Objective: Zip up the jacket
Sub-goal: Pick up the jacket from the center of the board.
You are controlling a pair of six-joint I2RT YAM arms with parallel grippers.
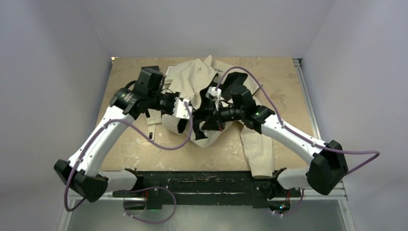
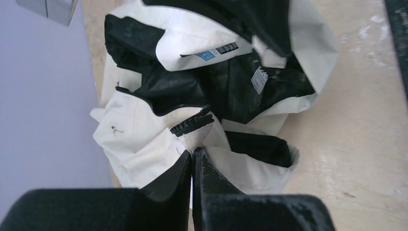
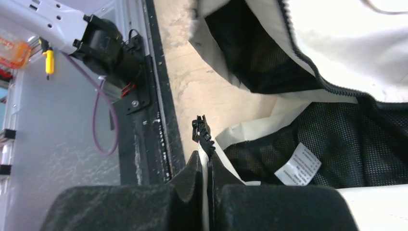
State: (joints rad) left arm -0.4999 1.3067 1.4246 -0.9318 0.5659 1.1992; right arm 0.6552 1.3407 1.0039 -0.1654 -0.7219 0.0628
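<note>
Now the left end effector (image 2: 193,155) and right end effector (image 3: 206,161) are each clamping a zipper edge (image 3: 204,132) of the jacket (image 1: 192,72) — needing both ends aligned, taut.

Soft even light; the jacket (image 2: 144,139) glares white in wrist views.

The left arm (image 1: 103,137) and the right arm (image 1: 293,137) each reach forward from their bases and bend inward at the elbow, so the 2 wrists nearly meet in the middle. The left gripper (image 2: 193,161) has its jaws pressed together, pinching a cream fold of the jacket (image 2: 139,139). The right gripper (image 3: 207,166) is likewise clamped tight on the jacket's toothed edge.
</note>
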